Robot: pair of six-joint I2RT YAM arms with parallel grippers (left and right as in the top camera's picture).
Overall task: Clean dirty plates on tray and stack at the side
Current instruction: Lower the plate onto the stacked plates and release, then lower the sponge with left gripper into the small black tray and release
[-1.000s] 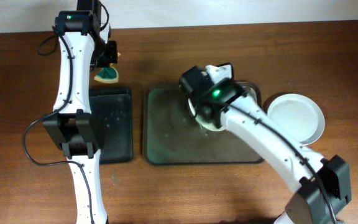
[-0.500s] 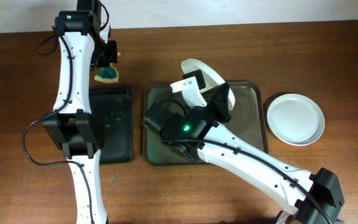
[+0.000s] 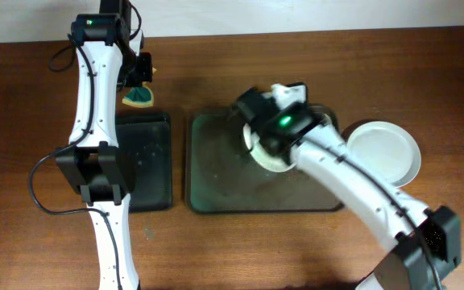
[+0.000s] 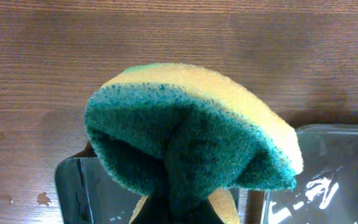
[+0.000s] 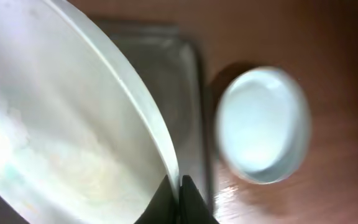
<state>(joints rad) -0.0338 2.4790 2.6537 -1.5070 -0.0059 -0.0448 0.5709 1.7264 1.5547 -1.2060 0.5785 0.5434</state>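
My right gripper (image 5: 179, 186) is shut on the rim of a white plate (image 5: 67, 118) and holds it above the olive-grey tray (image 3: 216, 173). In the overhead view only part of that plate (image 3: 266, 157) shows under the right arm. Another white plate (image 3: 383, 153) lies on the table to the right of the tray; it also shows in the right wrist view (image 5: 263, 124). My left gripper (image 3: 139, 84) is shut on a green and yellow sponge (image 4: 191, 149) above the table, behind the black tray's far edge.
A smaller black tray (image 3: 145, 161) lies left of the olive-grey tray, beside the left arm's base. Its corner shows under the sponge in the left wrist view (image 4: 79, 186). Bare wooden table surrounds both trays.
The right arm swung out over the tray's left half with the plate raised, then came back to the tray's right half, the plate still gripped. The left arm has not moved.
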